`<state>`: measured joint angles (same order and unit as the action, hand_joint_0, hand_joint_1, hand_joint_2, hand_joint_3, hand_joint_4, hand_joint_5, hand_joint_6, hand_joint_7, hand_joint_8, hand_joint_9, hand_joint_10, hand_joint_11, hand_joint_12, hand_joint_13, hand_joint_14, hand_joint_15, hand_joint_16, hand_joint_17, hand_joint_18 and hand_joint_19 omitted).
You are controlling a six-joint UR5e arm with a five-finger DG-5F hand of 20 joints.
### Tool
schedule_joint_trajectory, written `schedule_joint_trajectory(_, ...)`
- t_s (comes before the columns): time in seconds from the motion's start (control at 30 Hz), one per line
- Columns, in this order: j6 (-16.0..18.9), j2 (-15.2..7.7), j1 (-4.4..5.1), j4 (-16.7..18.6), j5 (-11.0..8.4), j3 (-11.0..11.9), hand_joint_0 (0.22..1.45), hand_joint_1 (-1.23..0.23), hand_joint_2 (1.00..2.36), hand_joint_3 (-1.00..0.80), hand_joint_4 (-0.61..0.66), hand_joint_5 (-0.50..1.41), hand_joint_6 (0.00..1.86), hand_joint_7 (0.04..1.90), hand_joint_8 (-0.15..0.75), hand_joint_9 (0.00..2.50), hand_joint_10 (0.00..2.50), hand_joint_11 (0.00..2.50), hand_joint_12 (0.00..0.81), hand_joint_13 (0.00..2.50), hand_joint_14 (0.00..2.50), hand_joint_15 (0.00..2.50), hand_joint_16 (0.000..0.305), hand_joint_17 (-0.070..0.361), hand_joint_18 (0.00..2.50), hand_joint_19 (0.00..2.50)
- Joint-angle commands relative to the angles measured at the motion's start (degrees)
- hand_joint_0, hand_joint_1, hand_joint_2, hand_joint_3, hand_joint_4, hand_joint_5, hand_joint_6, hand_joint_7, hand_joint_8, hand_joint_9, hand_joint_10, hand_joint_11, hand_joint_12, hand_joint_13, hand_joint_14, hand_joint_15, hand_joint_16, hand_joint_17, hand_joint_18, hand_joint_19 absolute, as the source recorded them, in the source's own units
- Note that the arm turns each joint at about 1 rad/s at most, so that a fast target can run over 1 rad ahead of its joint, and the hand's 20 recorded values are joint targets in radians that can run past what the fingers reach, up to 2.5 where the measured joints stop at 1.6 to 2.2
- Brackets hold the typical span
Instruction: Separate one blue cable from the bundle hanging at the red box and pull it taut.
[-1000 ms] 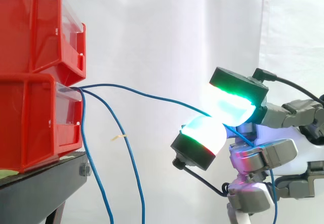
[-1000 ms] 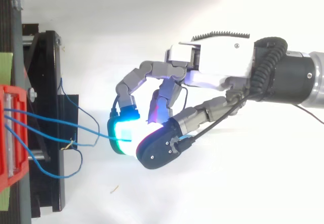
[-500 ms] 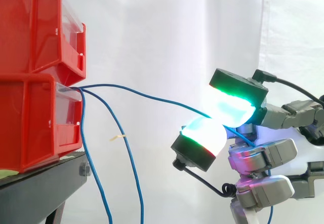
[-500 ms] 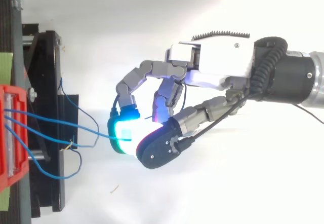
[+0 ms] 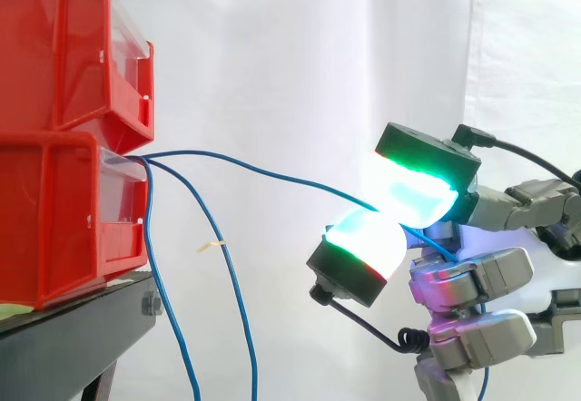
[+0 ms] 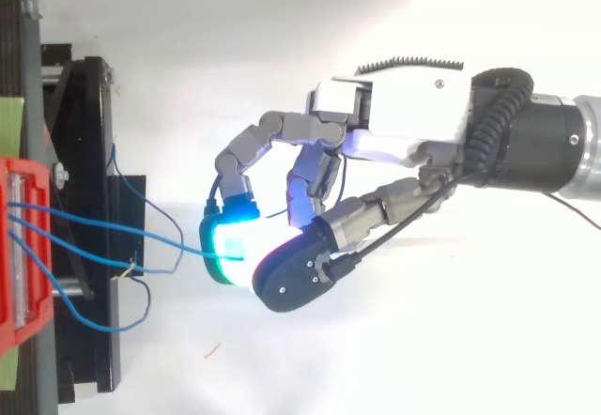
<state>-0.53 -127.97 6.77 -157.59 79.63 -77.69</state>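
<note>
Right of the lower red box [image 5: 54, 210], and well apart from it, the hand [image 6: 399, 115] pinches 1 blue cable [image 5: 272, 175] between its glowing fingertips [image 5: 413, 192]. The upper pad glows green and cyan, the lower one cyan with a red edge. The blue cable leaves the front lip of the lower red box and runs rightward and slightly downward in a shallow curve, not quite straight. It enters the gap between the pressed pads, and past them a short length emerges and drops beside the grey fingers curled below. 2 loose cables [image 5: 238, 301] leave the same lip and hang downward just right of the box, passing the front of the black stand [image 5: 73, 337] that carries it. 1 of these bears a small pale tag [image 5: 211, 247], below the level of the box's lip. An upper red box [image 5: 54, 47] sits directly on the lower one. Seen from above, the wrist extends away from the box, and the cables fan out from the box's front over the stand. A white curtain [image 5: 300, 56] hangs behind the box.
</note>
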Motion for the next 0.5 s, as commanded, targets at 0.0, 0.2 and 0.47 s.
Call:
schedule_joint_trajectory(0.0,0.00,0.00,0.00,0.00,0.00,0.00,0.81,-0.86,1.01,-0.28,-0.26,-0.18,0.94,1.24,0.283,1.32,0.74,1.56,0.329,1.36,0.02,1.37,0.036,0.081,0.98,0.88)
schedule_joint_trajectory(0.2,0.00,0.00,0.00,0.00,0.00,0.00,0.81,-0.87,1.01,-0.27,-0.25,-0.18,0.94,1.25,0.275,1.35,0.71,1.60,0.330,1.36,0.02,1.39,0.039,0.088,0.97,0.83)
schedule_joint_trajectory(0.47,0.00,0.00,0.00,0.00,0.00,0.00,0.81,-0.87,1.01,-0.27,-0.25,-0.18,0.94,1.23,0.279,1.35,0.70,1.59,0.331,1.36,0.02,1.36,0.039,0.088,0.97,0.83)
